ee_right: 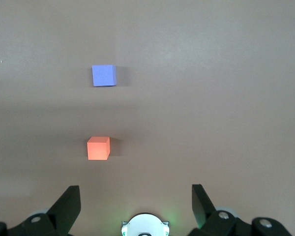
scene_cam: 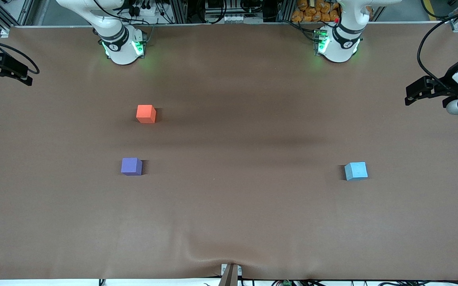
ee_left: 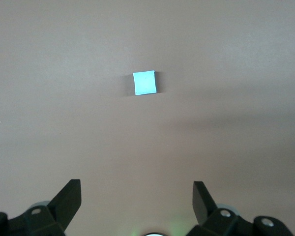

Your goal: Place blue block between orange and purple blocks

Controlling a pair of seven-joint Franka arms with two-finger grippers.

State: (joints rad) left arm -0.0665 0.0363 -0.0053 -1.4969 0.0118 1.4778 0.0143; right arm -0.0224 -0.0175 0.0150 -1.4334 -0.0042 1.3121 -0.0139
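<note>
The blue block (scene_cam: 356, 171) sits alone on the brown table toward the left arm's end; it also shows in the left wrist view (ee_left: 145, 82). The orange block (scene_cam: 146, 113) and the purple block (scene_cam: 131, 166) sit toward the right arm's end, the purple one nearer the front camera, with a bare gap between them. Both show in the right wrist view, the orange block (ee_right: 98, 148) and the purple block (ee_right: 103, 75). My left gripper (ee_left: 136, 189) is open and empty, high over the table near its base. My right gripper (ee_right: 136, 192) is open and empty, high over its own base.
The two arm bases (scene_cam: 121, 45) (scene_cam: 338, 43) stand at the table's back edge. Black gear with cables overhangs the table's right-arm end (scene_cam: 2, 70) and, beside a white housing, its left-arm end (scene_cam: 431, 90). A small bracket (scene_cam: 229, 274) sits at the front edge.
</note>
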